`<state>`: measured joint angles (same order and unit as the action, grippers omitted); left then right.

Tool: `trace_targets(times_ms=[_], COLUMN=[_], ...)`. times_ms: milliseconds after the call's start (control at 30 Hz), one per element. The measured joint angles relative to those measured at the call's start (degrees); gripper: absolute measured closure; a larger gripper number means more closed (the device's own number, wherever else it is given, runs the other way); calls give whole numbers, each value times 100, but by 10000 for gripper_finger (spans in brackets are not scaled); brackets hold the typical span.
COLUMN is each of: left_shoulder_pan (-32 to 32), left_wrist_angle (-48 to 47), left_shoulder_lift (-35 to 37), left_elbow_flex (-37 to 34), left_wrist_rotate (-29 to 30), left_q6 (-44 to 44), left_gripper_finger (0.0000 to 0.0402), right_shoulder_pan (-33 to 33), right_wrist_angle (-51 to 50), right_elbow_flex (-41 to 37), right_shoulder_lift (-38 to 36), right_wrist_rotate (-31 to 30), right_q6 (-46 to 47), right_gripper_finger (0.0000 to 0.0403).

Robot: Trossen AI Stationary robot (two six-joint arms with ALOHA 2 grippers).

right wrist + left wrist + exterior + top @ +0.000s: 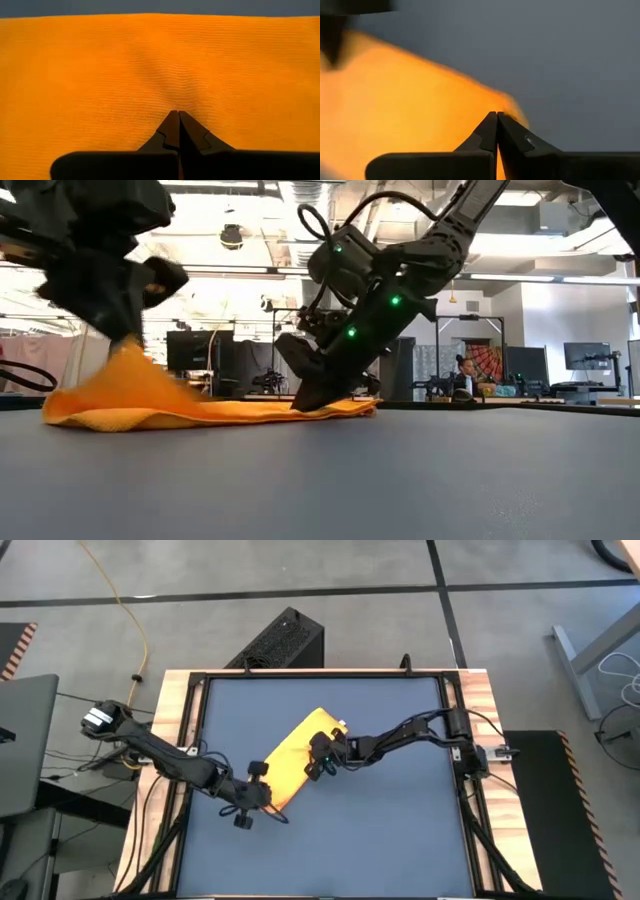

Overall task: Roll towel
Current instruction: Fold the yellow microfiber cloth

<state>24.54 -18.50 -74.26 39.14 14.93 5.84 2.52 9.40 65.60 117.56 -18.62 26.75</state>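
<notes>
The towel (298, 756) is lying near the middle of the table (400, 830), with its long axis running diagonally from the far right down to the near left. The left gripper (258, 792) is pinching the near-left end with its fingers closed and lifting that corner. The right gripper (322, 762), also closed, is pressing on the cloth at the right side. I judge the roll should be going along this diagonal, toward the far-right end.

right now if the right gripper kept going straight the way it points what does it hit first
The towel. The right gripper is shut with its tips already on or right at the yellow cloth, which fills the wrist view ahead; the table lies just beneath.
</notes>
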Motion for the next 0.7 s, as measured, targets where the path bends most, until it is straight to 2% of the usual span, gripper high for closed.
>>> trace_targets(times_ms=[67, 267, 467, 567, 700], left_shoulder_pan=[-22, -191, -616, -875, -1085], left_wrist_angle=[-218, -339, -53, 379, 750], left_shoulder_lift=[2, 4, 4, 4, 4], left_elbow_flex=[68, -182, -755, -1071, -1314], left_wrist_rotate=[318, 266, 362, 324, -43], left_q6=[-72, -66, -38, -22, -7], left_gripper_finger=[401, 402, 401, 402, 401], right_shoulder_pan=[161, 443, -49, -459, -936], right_wrist_angle=[-45, -66, 76, 761, 2030], right_elbow_flex=[0, -19, -11, -8, 61], right_shoulder_lift=[-51, -557, -895, -710, 12], right_wrist_rotate=[197, 326, 382, 353, 360], right_q6=[-104, -595, -703, -449, -281], right_gripper_finger=[385, 385, 385, 385, 385])
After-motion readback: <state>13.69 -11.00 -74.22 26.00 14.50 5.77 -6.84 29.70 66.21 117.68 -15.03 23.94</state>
